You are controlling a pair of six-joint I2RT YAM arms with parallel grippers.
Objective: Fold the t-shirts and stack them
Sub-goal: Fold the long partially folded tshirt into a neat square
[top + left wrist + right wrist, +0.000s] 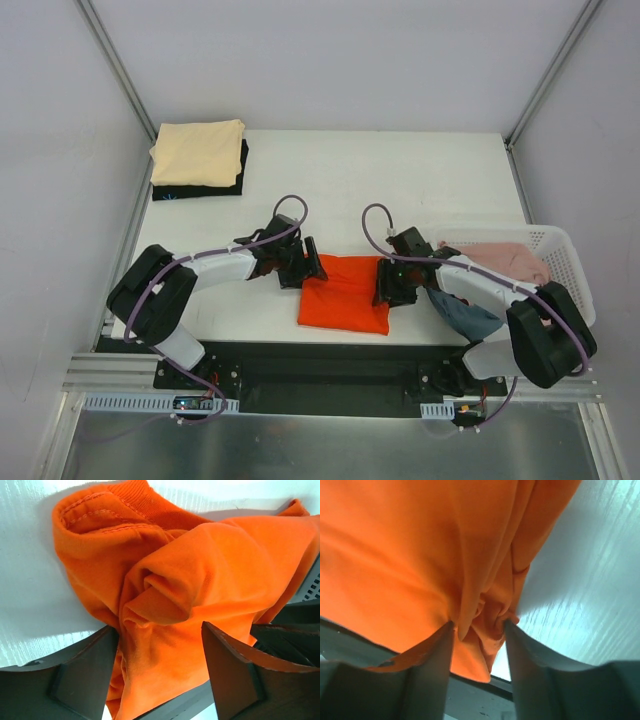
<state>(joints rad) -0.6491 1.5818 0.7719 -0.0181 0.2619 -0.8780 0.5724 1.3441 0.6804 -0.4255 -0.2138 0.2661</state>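
The bright orange-red t-shirt lies folded near the table's front edge, between my two arms. My left gripper sits at its left edge. In the left wrist view this gripper is open, jaws wide apart, with rumpled orange cloth lying loose between them. My right gripper sits at the shirt's right edge. In the right wrist view it is open, with a bunched fold of the shirt filling the gap and touching both fingertips. A pale yellow-cream t-shirt lies folded on a black one at the back left.
A white lattice basket stands at the right edge of the table and holds a pink t-shirt. A dusty blue t-shirt hangs over its near side under my right arm. Grey walls close in the table.
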